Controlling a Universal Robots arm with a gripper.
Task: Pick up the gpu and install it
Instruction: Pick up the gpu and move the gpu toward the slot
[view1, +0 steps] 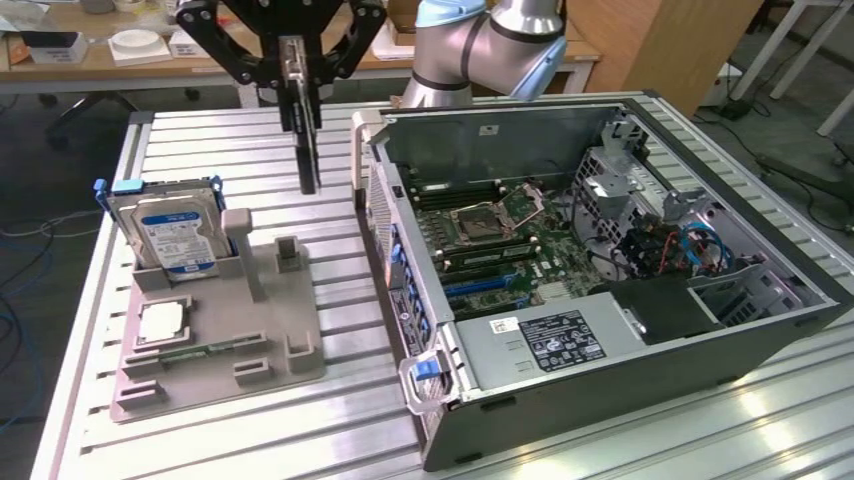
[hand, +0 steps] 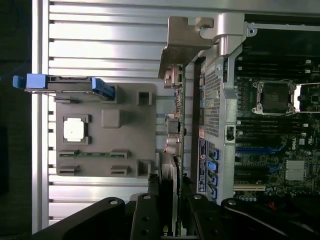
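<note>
The gpu (view1: 308, 150) hangs edge-down in the air, a thin dark card held upright over the slatted table. It sits between the grey fixture tray (view1: 214, 330) and the open computer case (view1: 601, 260). My gripper (view1: 302, 85) is shut on its upper end. In the wrist view the gpu (hand: 178, 125) appears edge-on with its silvery bracket (hand: 187, 37) at the far end, close beside the case's side wall (hand: 220, 100). My gripper (hand: 170, 200) clamps it from both sides. The motherboard (view1: 494, 230) lies exposed inside the case, with blue slots (view1: 474, 290).
On the tray, a hard drive (view1: 167, 225) with a blue-white label stands in its holder, and a CPU (view1: 163, 322) lies flat and a memory stick (view1: 200, 350) stands on its long edge. Two grey posts (view1: 260, 250) rise from the tray. A desk with boxes stands behind the table.
</note>
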